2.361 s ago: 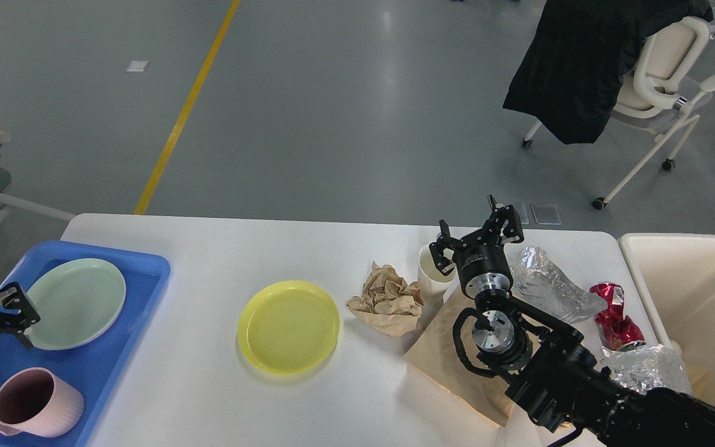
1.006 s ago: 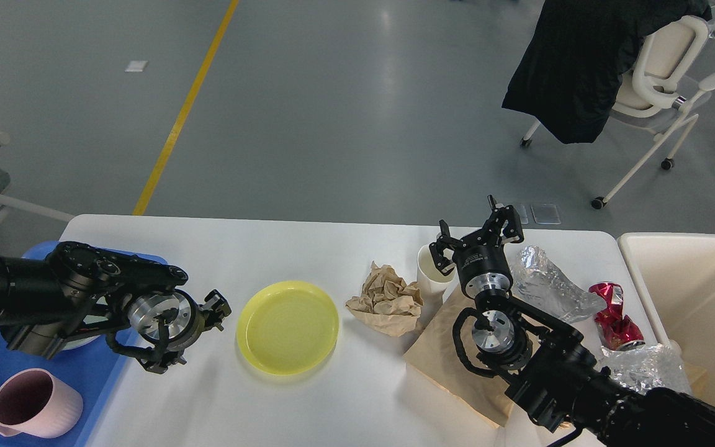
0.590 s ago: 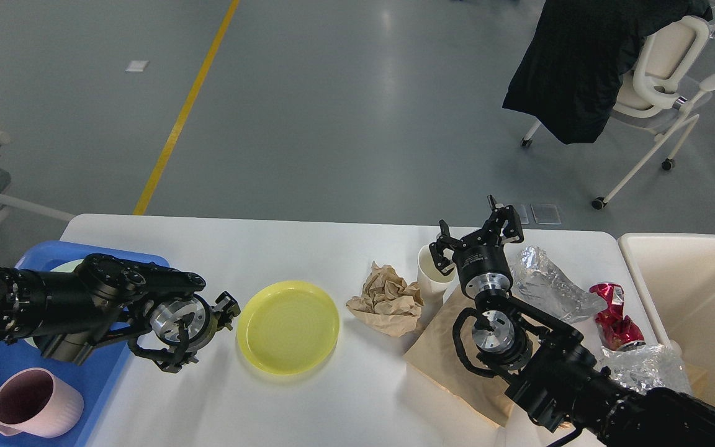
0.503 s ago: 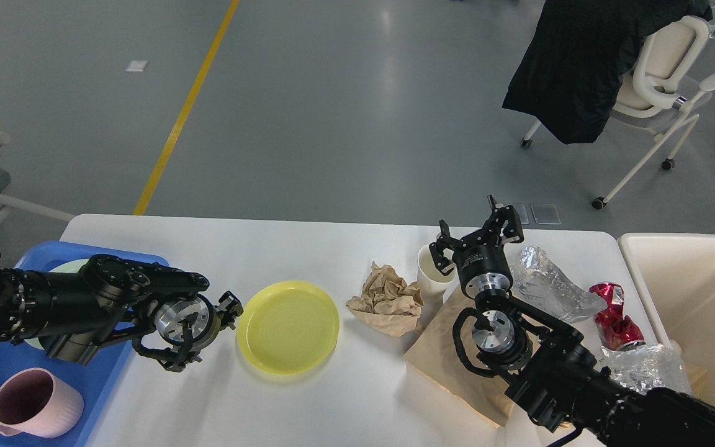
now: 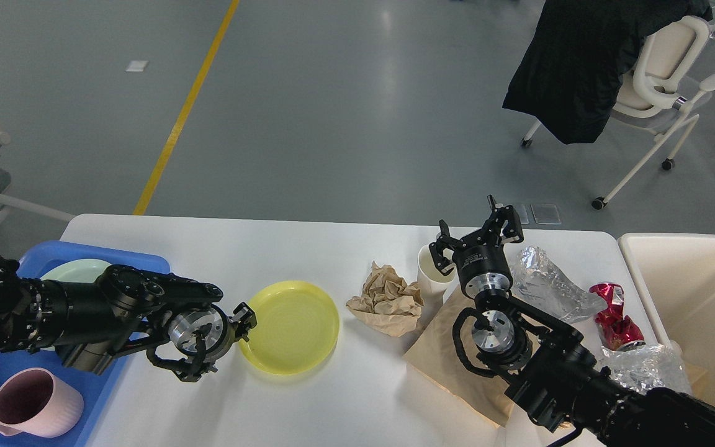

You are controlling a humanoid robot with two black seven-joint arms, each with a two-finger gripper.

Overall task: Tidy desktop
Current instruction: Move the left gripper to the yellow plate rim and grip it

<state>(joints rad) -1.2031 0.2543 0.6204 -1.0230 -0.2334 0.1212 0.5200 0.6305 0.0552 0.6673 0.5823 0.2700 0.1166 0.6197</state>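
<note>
The desktop (image 5: 308, 248) is a large white rectangular tabletop with rounded corners and a smooth matte finish. It lies flat across the lower half of the head view, its far edge against grey floor.

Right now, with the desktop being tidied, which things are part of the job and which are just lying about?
Part of the job:
desktop
yellow plate
crumpled brown paper
white cup
crushed red can
blue tray
cream bin
left gripper

Just lying about:
office chair
black jacket
</note>
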